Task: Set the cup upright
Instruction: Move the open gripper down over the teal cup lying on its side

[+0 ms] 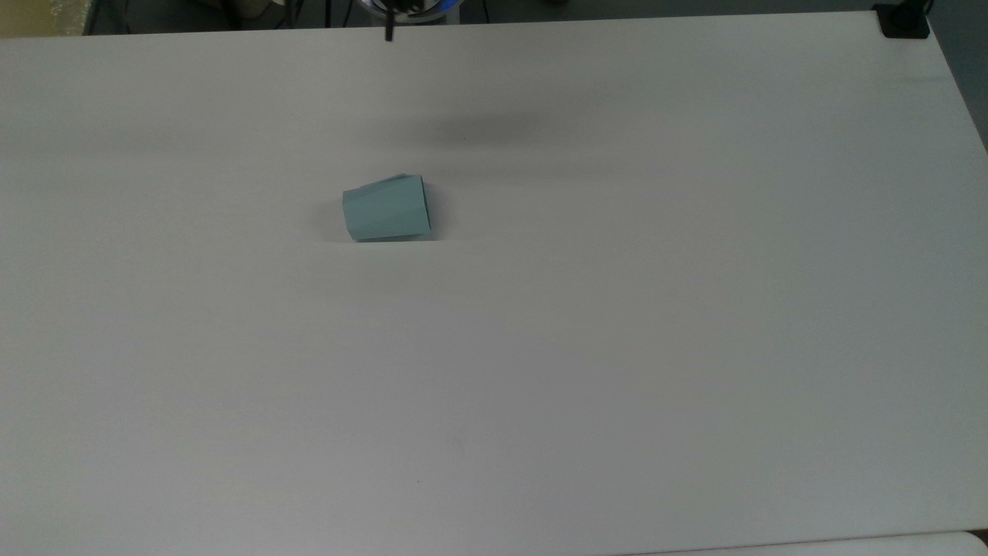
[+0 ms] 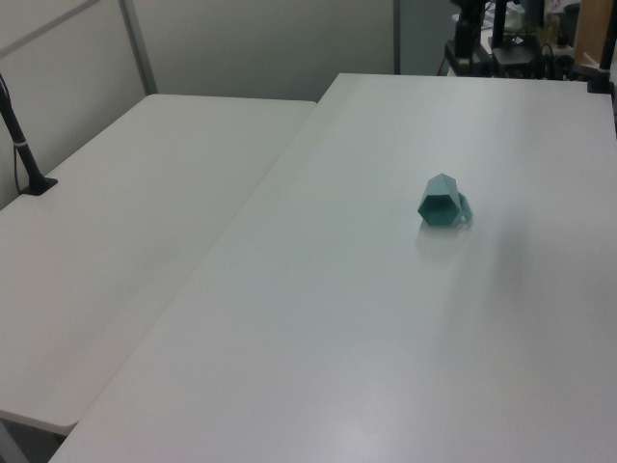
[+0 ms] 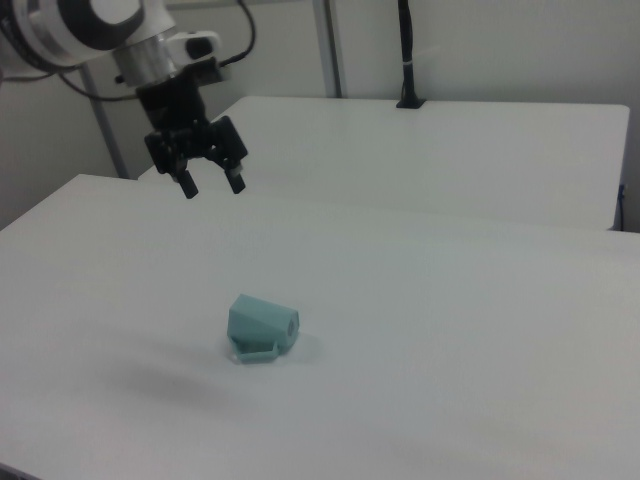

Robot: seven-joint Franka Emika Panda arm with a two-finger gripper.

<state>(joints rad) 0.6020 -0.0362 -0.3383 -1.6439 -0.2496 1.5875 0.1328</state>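
Cup (image 1: pixel 385 208) lies on its side on the white table (image 1: pixel 617 347), not upright. In the top view its long axis runs left–right: the narrow base is toward the top view's left, the wider rim toward the top view's right, with the axis tipped slightly off horizontal. It sits left of centre and in the upper half of the table in that view. In the left view the cup (image 2: pixel 442 201) shows its open rim end to the camera, with the loop handle at its right, low against the table. In the right view the cup (image 3: pixel 262 325) has its narrow end toward the right view's right, and the handle rests on the table at the near side.

Gripper (image 3: pixel 211 184) hangs in the air above the table, well apart from the cup, up and to the right view's left of it. Fingers (image 3: pixel 187 183) point down and are spread, a clear gap between them, nothing held.
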